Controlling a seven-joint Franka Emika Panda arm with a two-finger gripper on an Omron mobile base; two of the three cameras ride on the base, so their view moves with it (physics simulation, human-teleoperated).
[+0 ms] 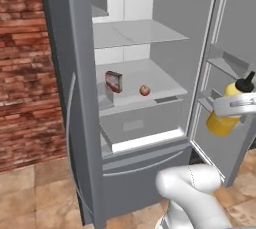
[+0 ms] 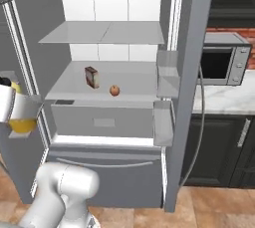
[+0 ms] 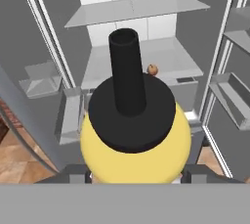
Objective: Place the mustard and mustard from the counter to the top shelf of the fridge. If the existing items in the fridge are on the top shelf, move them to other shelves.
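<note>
A: What does the claw [image 3: 136, 174] hold?

B: It is clamped on the wider mustard bottle [image 1: 223, 118], a yellow squeeze bottle with a black cap [image 3: 129, 105]. In the hand view the cap and nozzle point toward the fridge interior, with the dark fingers [image 3: 78, 173] pressed on either side of the yellow body.

A: Where is the bottle relative to the fridge [image 1: 75, 98]?

B: Outside the compartment, in the air in front of the open door [image 1: 235, 48] at about the height of its lower bins. In the right base view it shows at the left edge, partly covered by the white hand.

A: What lies inside?

B: The top shelf [image 2: 104, 33], a pale grey plate in two panels, carries nothing. The white shelf below [image 2: 129, 80], over the grey drawer [image 2: 102, 121], holds the small box [image 1: 114, 81] with a reddish front, upright, and the apple [image 1: 144, 90] near it, the two apart.

A: And beyond the fridge?

B: A silver microwave [image 2: 224, 65] stands on the marble surface [image 2: 226, 100] over dark cabinets.
</note>
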